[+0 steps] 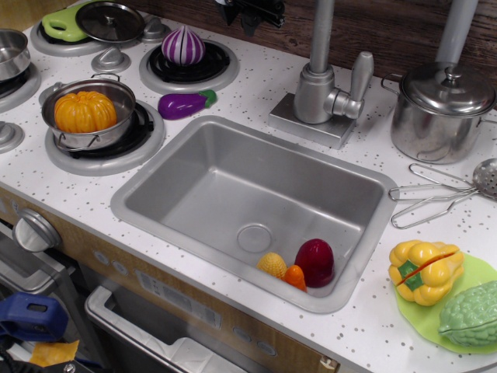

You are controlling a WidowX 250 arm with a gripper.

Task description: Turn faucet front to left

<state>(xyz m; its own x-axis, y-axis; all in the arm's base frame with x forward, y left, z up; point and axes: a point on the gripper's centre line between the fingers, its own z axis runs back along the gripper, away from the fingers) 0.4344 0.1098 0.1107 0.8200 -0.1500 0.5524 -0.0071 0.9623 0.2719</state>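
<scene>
The faucet [317, 95] is matte silver-grey and stands on a square base plate behind the sink [155, 203]. Its thin spout pipe rises straight up out of the top of the frame. Its flat lever [361, 74] sticks up on the right side of the body. My black gripper [251, 11] shows only as its lowest part at the top edge, behind the onion burner and well left of the faucet, touching nothing. Its jaws are cut off by the frame edge.
A lidded steel pot [439, 109] and a plain grey pole [456, 29] stand right of the faucet. A purple eggplant [186, 103], an onion [183, 45] and a pot holding a pumpkin [85, 111] lie left. Toy food [303, 266] sits in the sink. Wire tongs [435, 194] lie at right.
</scene>
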